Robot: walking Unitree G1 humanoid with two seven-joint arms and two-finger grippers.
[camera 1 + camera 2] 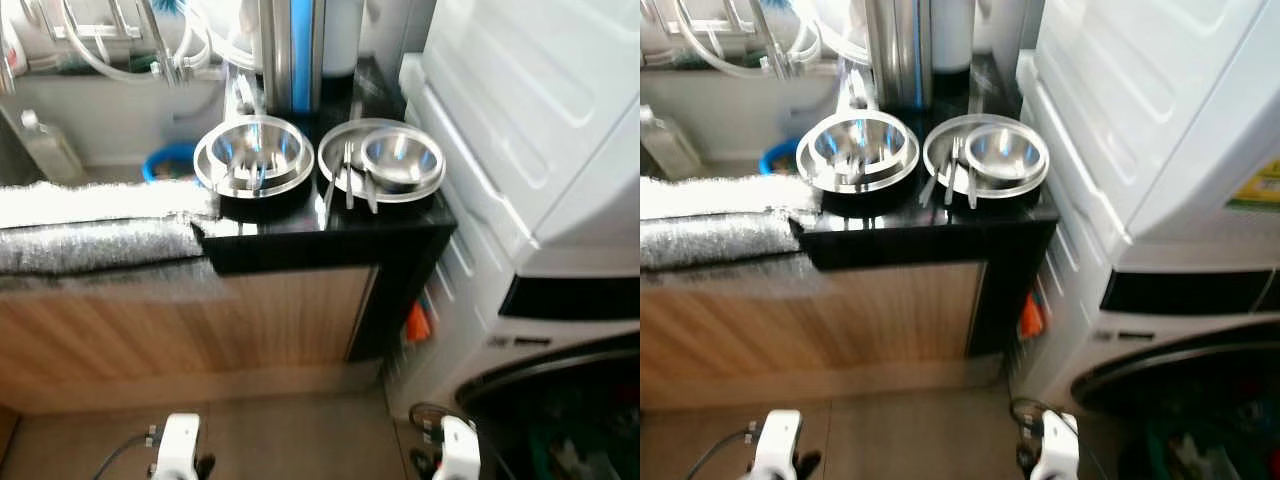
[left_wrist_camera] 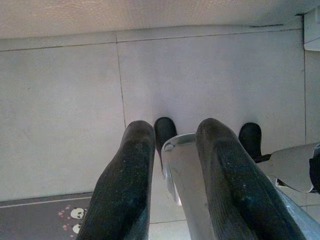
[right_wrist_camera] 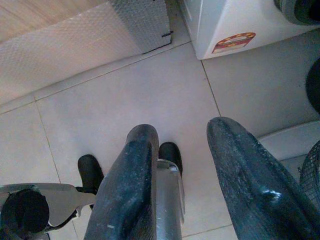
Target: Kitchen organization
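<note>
On a black counter point(image 1: 320, 238) stand two steel pieces side by side. The left one is a steel plate with a steel bowl point(image 1: 253, 152) on it. The right one is a steel plate point(image 1: 335, 150) with a smaller steel bowl point(image 1: 400, 158) on it and some cutlery point(image 1: 350, 186) lying across its front rim. Both arms hang low in front of the cabinet, far below the counter. My left gripper point(image 2: 175, 134) points down at the floor tiles, open and holding nothing. My right gripper point(image 3: 184, 134) also points at the floor, open with nothing between its fingers.
A white washing machine point(image 1: 540, 150) stands hard against the counter's right side, with an orange object point(image 1: 417, 322) in the gap. A wooden cabinet front point(image 1: 190, 320) lies below a silvery mat point(image 1: 100, 240). A tall steel cylinder point(image 1: 292, 55) stands behind the bowls.
</note>
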